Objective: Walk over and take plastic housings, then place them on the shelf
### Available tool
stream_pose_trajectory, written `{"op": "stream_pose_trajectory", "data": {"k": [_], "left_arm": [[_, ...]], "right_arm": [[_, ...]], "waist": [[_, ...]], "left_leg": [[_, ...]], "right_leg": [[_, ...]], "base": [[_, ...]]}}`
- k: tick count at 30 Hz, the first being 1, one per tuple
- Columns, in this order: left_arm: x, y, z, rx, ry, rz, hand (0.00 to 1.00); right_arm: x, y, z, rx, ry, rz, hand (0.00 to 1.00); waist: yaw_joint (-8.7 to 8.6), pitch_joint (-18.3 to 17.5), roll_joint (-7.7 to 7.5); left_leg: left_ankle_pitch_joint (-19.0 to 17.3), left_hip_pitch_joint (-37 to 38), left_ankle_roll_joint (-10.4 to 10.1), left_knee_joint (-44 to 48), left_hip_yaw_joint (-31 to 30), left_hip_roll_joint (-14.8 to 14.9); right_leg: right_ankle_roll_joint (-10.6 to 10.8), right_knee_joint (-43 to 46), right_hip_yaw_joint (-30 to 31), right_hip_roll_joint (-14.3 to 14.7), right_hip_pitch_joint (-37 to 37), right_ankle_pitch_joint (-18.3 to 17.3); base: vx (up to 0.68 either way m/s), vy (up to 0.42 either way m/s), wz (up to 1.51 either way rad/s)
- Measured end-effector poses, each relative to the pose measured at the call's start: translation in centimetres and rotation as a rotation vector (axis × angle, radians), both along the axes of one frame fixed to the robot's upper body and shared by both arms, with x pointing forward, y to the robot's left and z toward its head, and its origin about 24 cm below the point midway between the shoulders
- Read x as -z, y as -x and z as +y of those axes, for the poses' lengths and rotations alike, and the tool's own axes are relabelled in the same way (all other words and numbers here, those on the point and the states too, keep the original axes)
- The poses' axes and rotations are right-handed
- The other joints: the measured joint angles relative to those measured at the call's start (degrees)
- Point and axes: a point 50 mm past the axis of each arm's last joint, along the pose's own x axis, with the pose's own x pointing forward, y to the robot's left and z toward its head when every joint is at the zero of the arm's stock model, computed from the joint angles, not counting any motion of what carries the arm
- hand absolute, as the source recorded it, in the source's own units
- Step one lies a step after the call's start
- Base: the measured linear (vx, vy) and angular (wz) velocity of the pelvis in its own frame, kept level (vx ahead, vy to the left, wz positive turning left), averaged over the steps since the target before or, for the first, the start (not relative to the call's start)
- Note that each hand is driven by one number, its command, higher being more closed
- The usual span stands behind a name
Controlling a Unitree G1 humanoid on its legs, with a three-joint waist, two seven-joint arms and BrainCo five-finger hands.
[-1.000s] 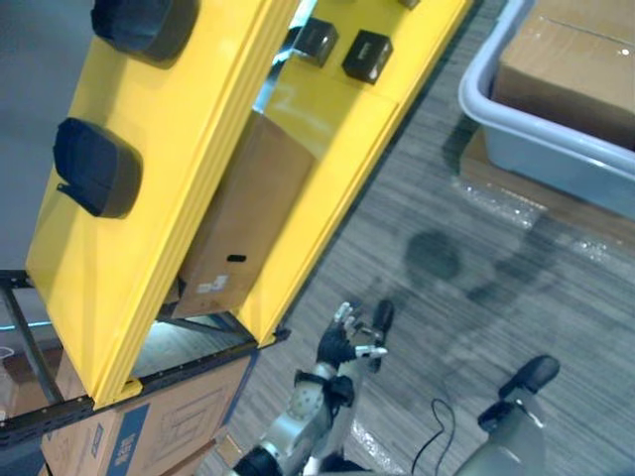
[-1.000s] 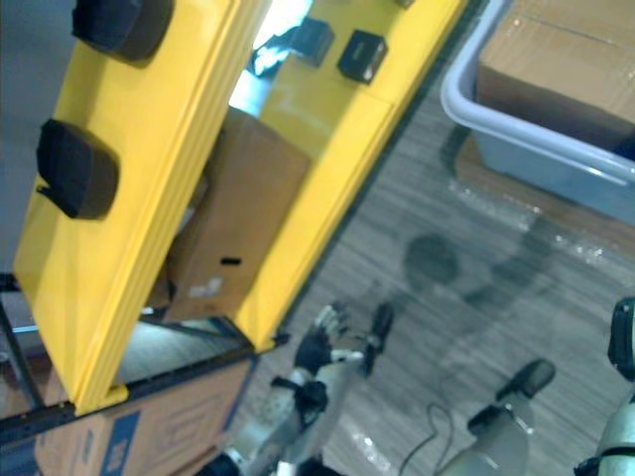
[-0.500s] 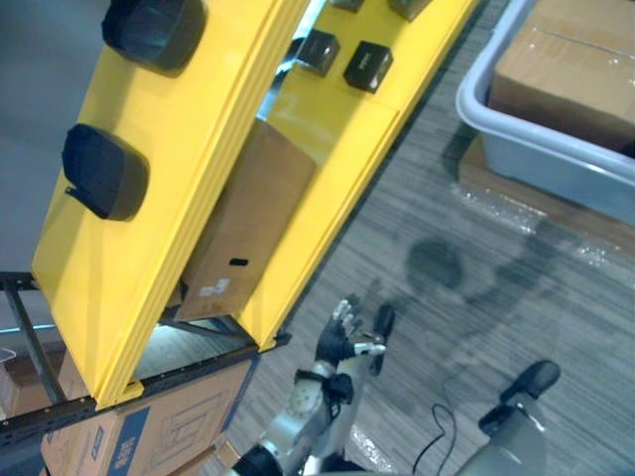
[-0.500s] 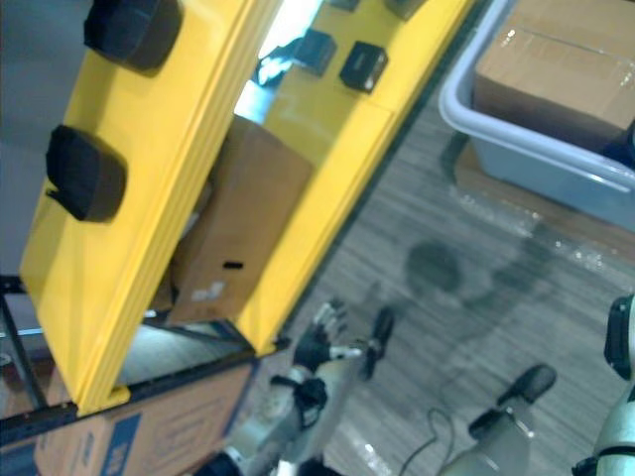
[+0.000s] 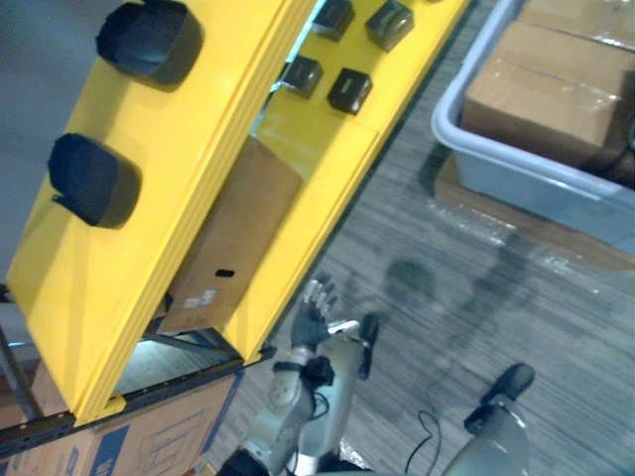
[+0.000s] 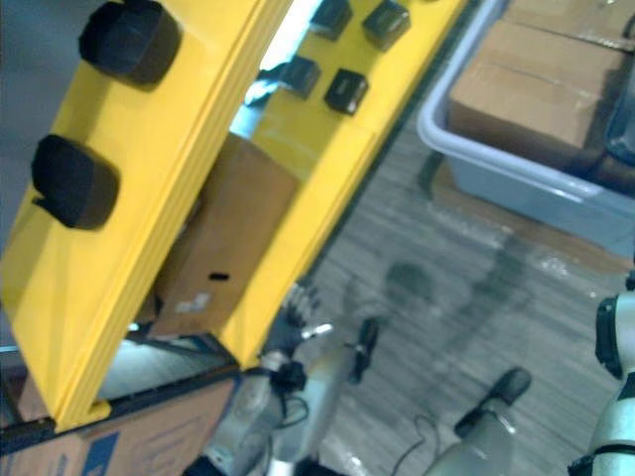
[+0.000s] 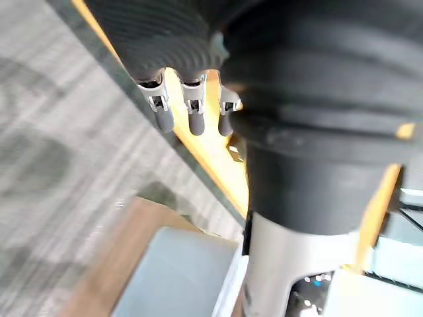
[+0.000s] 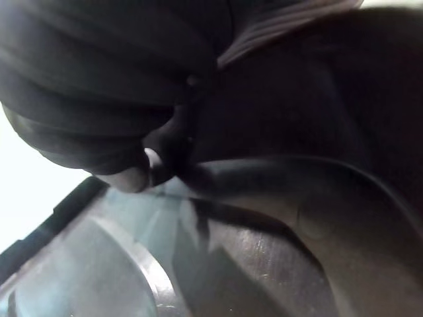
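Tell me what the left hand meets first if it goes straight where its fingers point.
Probably the front edge of the lower yellow shelf: the open left hand points up beside it, and its wrist view shows yellow past the fingertips. Depth is unclear.

The shelf [image 5: 119,297] beside the left robot hand [image 5: 316,315] is smooth yellow sheet with a soft sheen, ribbed along its edge; the plastic housings [image 5: 94,180] on it are matt black plastic, smooth-skinned; the cardboard box [image 5: 233,233] just past the fingertips is plain brown card, dull and dry-looking; the floor [image 5: 446,327] under the hand is grey streaked carpet, matt and rough; well beyond it, the tub [image 5: 516,183] is smooth pale grey plastic; the hand's fingers [image 7: 162,113] look like satin silver metal with dark tips, its cover [image 7: 165,33] ribbed, matt and rubbery.
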Motion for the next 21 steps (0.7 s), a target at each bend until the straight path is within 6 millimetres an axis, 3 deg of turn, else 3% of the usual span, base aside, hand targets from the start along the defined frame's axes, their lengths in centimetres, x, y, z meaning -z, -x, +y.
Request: {"op": "stream_pose_trajectory", "data": {"k": [4, 9, 13, 14, 19, 21], "left_arm": [[-3.0, -0.8, 1.5, -0.041, -0.048, -0.136, 0.00], [-6.6, -1.8, 3.4, -0.083, -0.124, -0.259, 0.00], [-9.6, -3.3, 5.6, -0.098, -0.222, -0.324, 0.00], [-9.7, -3.5, 5.8, -0.093, -0.237, -0.321, 0.00], [-10.6, -6.4, 5.9, -0.017, -0.256, -0.240, 0.00], [-10.4, -7.7, 6.0, -0.015, -0.246, -0.185, 0.00]], "right_arm": [[-1.1, -1.1, 2.1, -0.070, 0.053, -0.032, 1.00], [-2.5, -2.5, 5.4, -0.185, 0.098, -0.096, 1.00], [-3.8, -3.0, 9.2, -0.340, 0.179, -0.195, 1.00], [-3.7, -3.1, 9.8, -0.358, 0.202, -0.199, 1.00], [-0.5, -3.7, 14.5, -0.556, 0.273, -0.209, 1.00], [0.6, -3.9, 15.8, -0.616, 0.299, -0.193, 1.00]], "waist": [[-2.03, 2.99, -4.26], [-3.75, 4.32, -6.27], [-5.77, 4.28, -9.19], [-5.97, 4.02, -9.85], [-7.71, -0.67, -16.47], [-8.81, -2.97, -17.48]], "left_leg": [[1.61, 4.62, -0.99, -3.92, 0.28, 0.62], [4.18, 10.99, -1.91, -10.17, 1.46, 1.49], [6.50, 16.42, -3.13, -15.79, 2.06, 2.99], [6.66, 17.27, -3.26, -16.51, 2.35, 3.27], [7.29, 22.85, -3.90, -20.09, 5.77, 4.88], [7.29, 24.02, -3.91, -20.75, 6.38, 5.06]], "right_leg": [[-0.66, -0.01, 0.01, 0.49, 2.51, -0.62], [-0.77, -1.35, -0.03, 1.29, 6.30, -0.71], [-0.92, -4.01, -0.17, 3.49, 10.07, -0.61], [-0.95, -4.27, -0.07, 3.77, 10.43, -0.61], [-1.43, -6.78, 1.62, 5.71, 13.45, -0.41], [-1.68, -8.16, 1.82, 6.11, 14.63, 0.16]], "base": [[0.02, -0.045, -0.02], [0.03, -0.053, -0.06], [0.02, -0.064, -0.09], [0.04, -0.064, -0.19], [0.05, -0.035, -0.23], [0.04, 0.000, -0.22]]}}
